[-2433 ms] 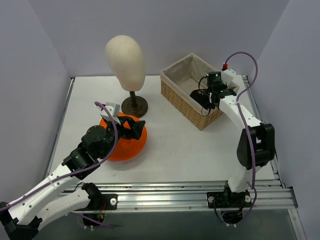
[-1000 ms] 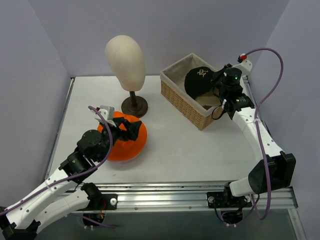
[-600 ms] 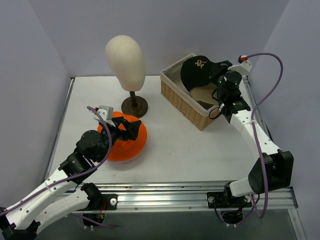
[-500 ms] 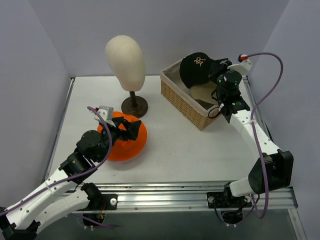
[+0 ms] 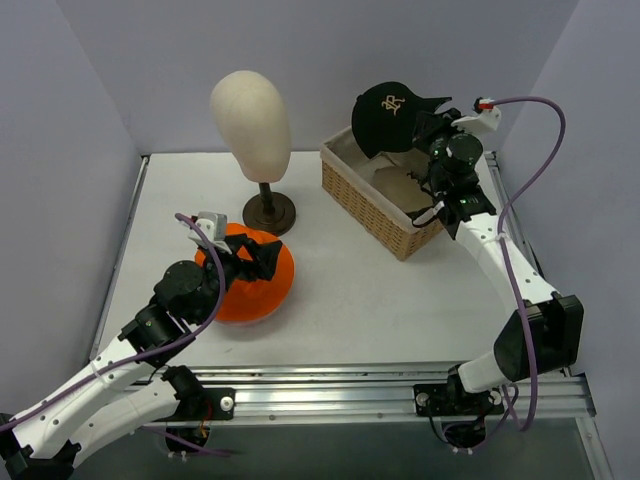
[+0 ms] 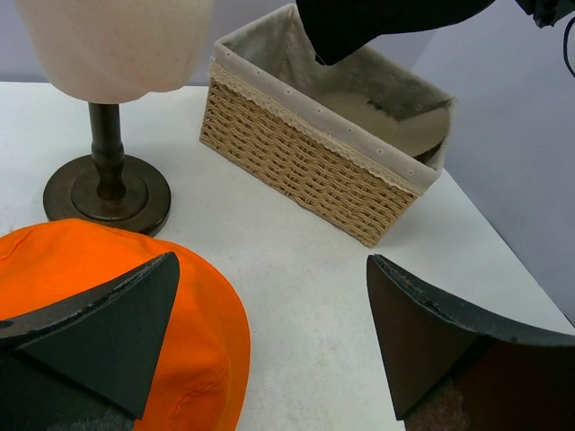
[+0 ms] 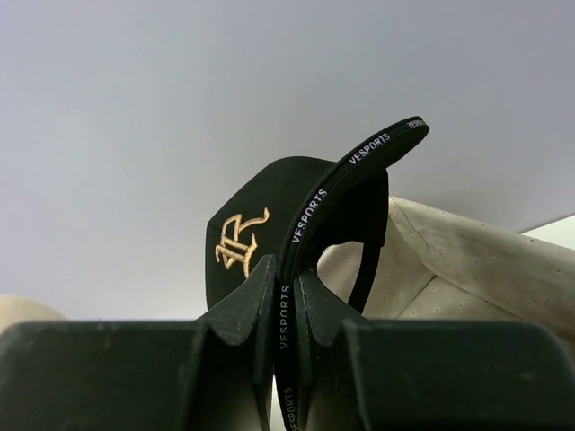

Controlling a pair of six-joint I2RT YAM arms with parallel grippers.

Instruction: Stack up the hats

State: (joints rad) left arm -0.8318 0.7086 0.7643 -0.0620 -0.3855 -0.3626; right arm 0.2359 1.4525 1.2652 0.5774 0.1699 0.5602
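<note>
The bright orange bucket hat lies on the table at the left, and shows in the left wrist view. My left gripper is open just above its right side, holding nothing. My right gripper is shut on the brim of the black cap with gold emblem, holding it up above the wicker basket. In the right wrist view the fingers pinch the brim and the cap hangs beyond them. The pink hat and tan cap are not in view.
A cream mannequin head on a dark stand is at the back, just behind the orange hat. The lined basket is at the back right. Purple walls close in left, right and back.
My right gripper has lifted the black cap out of the basket, up and toward the back. The left gripper stays open over the orange hat, barely moved.
</note>
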